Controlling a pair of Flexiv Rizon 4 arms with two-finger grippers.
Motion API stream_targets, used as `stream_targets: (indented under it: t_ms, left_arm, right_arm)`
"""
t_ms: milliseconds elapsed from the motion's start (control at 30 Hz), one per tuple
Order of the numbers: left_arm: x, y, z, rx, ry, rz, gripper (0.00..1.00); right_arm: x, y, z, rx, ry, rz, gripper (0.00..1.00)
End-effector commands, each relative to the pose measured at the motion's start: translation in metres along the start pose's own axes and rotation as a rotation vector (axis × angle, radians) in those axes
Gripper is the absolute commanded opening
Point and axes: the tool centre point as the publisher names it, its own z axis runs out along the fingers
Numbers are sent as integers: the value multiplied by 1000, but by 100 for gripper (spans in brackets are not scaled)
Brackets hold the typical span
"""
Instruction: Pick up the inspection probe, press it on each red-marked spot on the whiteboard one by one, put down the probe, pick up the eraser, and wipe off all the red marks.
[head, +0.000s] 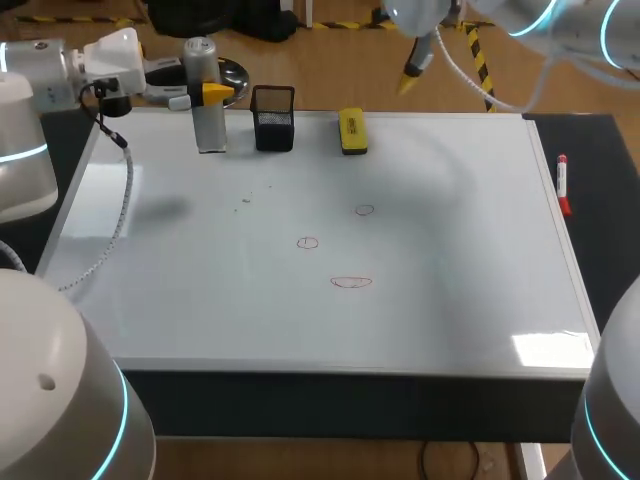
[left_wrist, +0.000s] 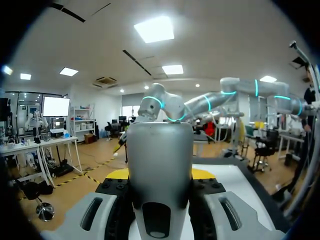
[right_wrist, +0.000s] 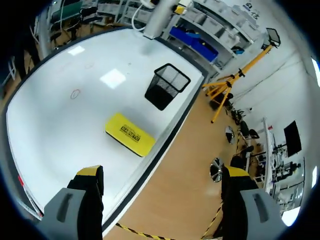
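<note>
On the whiteboard (head: 450, 250) — red marks (head: 307, 243), eraser (head: 352, 131); left gripper (head: 213, 93) holds probe (head: 210, 130).

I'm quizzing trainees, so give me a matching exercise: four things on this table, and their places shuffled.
1 grey metal cylindrical probe
2 black mesh cup
3 yellow block eraser
4 red marker pen

A beside the whiteboard's right edge
B between probe and eraser
C in the left tool
D lying on the whiteboard, right of the cup

Pairs: 1-C, 2-B, 3-D, 4-A.
</note>
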Motion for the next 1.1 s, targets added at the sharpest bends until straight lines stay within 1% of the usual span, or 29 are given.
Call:
stream_targets:
  t_ms: [33,133,233,267,300,333,367,967,1000,1033,1100]
  left_arm:
    - [1,-1,0,0,-4,2,0]
    - [1,-1,0,0,-4,2,0]
    - [1,-1,0,0,-4,2,0]
    - [1,-1,0,0,-4,2,0]
    - [1,-1,0,0,-4,2,0]
    - [1,-1,0,0,-4,2,0]
    - [1,-1,0,0,-4,2,0]
    - [1,-1,0,0,-4,2,0]
    - [1,-1,0,0,-4,2,0]
    - [1,-1,0,0,-4,2,0]
    - [1,-1,0,0,-4,2,0]
  right_arm:
    - [1,5,5,265,361,-523,100]
    - [4,9,10,282,361,-599,100]
    - [7,13,13,266,349,-602,100]
    - [7,15,13,267,331,-584,100]
    - [6,18,11,253,303,-540,100]
    - [4,19,8,275,252,-490,100]
    - [-1,19,3,271,202,-442,100]
    - [-1,19,3,271,202,-442,100]
    - [-2,22,8,236,208,-471,100]
    - [-1,27,12,218,205,-485,100]
    - [0,28,21,191,233,-511,100]
